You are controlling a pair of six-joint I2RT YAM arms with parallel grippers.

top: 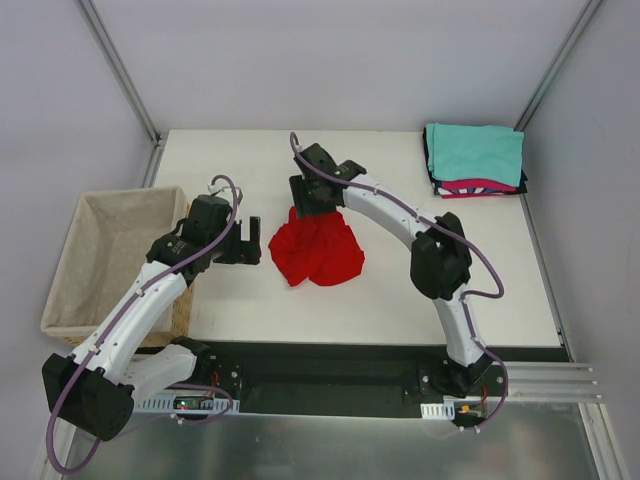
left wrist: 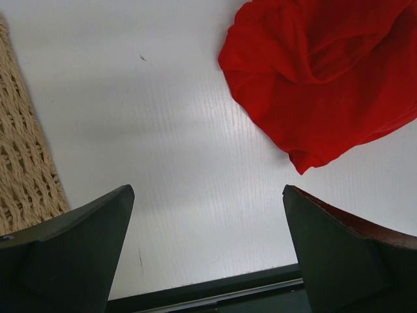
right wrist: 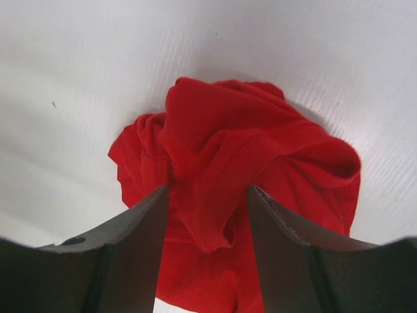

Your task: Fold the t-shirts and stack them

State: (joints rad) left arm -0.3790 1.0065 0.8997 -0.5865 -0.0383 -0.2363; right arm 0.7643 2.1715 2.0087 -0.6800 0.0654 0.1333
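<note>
One plain bright red cotton t-shirt (top: pixel 315 250) lies crumpled in a heap on the white table (top: pixel 480 280), directly under the right claw (right wrist: pixel 207 195). That claw stands about half open, its two dark fingers on either side of a raised ridge of red cloth. The ridge is narrower than the gap and touches neither inner face. It is not pinched yet. The left claw (left wrist: pixel 207 192) is spread as wide as it goes and holds nothing. It hangs above bare table, with the red heap ahead of it and to its right, a little apart from its fingers.

The step in hand looks to be seizing the heap so it can be spread flat. To do this well, the right claw should close on one layer at a hem or seam, not a thick bunch, then lift slowly so the cloth unfurls instead of dragging. The left claw would best take a second edge well away from the first, so the shirt can be drawn open between the two.

Count:
- **Red shirt:** one, unfolded.
- **Folded shirts:** three in a stack, well beyond the right claw and to its right: teal (top: pixel 475 150) on top, magenta-pink (top: pixel 470 186) and black (top: pixel 432 180) showing only as edges.
- **Woven wicker basket with beige lining (top: pixel 115 260):** one, just left of the left claw.
- **Claws:** two.
</note>
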